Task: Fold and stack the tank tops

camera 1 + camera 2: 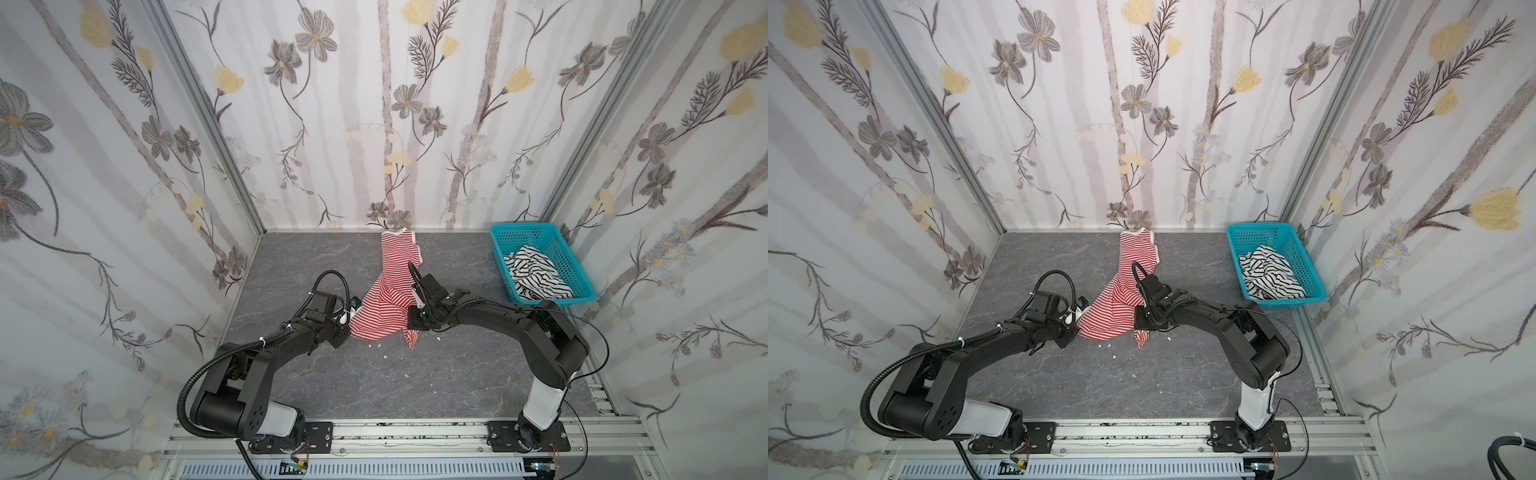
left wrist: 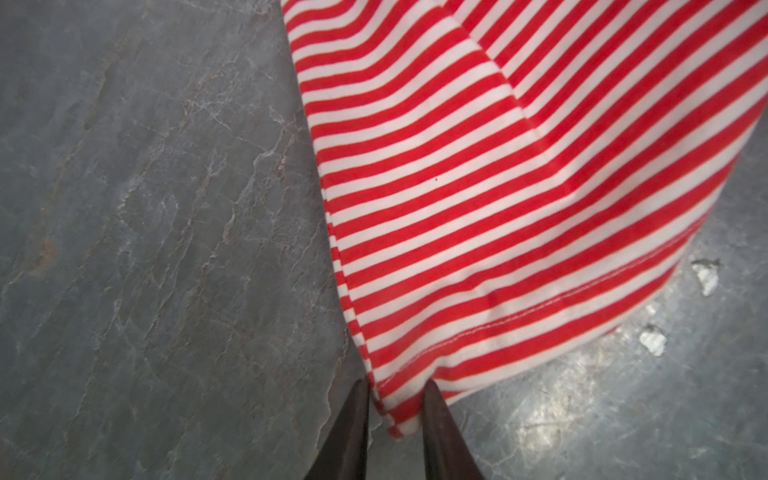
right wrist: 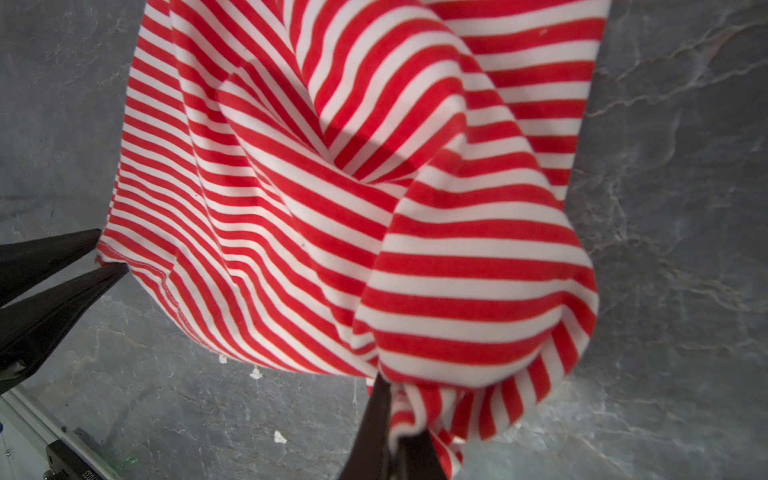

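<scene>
The red-and-white tank top (image 1: 386, 299) (image 1: 1117, 303) lies crumpled and stretched from the back wall toward the middle of the table. At its near left hem corner, my left gripper (image 1: 351, 325) (image 2: 397, 390) has its jaws closed in on both sides of the cloth (image 2: 498, 187). My right gripper (image 1: 410, 328) (image 3: 392, 415) is shut on a bunched fold of the same top (image 3: 332, 208), with a short striped tail hanging below it. The black-and-white tank top (image 1: 536, 274) (image 1: 1271, 270) sits crumpled in the teal basket (image 1: 523, 227).
The basket (image 1: 1261, 226) stands at the back right corner against the wall. Small white scraps (image 1: 386, 356) lie on the grey stone-look table (image 1: 291, 270) in front of the top. Flowered walls close in three sides; an aluminium rail (image 1: 395, 432) runs along the front.
</scene>
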Available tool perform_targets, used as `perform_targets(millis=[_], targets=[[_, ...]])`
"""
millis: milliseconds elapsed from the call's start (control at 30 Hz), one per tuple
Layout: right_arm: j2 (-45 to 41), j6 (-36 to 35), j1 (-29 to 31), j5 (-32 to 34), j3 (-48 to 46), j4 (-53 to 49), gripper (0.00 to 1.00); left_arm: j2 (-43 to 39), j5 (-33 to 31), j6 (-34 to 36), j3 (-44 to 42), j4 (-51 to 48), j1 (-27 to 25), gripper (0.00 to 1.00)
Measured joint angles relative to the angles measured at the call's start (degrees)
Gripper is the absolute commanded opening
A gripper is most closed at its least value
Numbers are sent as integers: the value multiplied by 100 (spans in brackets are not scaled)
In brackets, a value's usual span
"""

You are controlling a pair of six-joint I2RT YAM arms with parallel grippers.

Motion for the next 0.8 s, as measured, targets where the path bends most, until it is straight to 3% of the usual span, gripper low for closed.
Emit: perform_targets(millis=[167,200,333,400,633,800], targets=[[2,-17,0,2,66,-63,0,15,122,15,0,-9,0,0],[2,-20,0,2,81,-85,2,15,133,42,0,-15,0,0],[-28,-26,-4,4,144,-155,34,-116,210,13,0,-85,35,0],[-173,-66,-4,9,131,-205,43,-269,216,-13,0,-105,87,0],[-1174,-96,0,76,-459,-195,41,-863,264,-264,0,-188,431,0],[-1427,72,7,136,-1158,-149,40,-940,275,-313,-48,-195,494,0]])
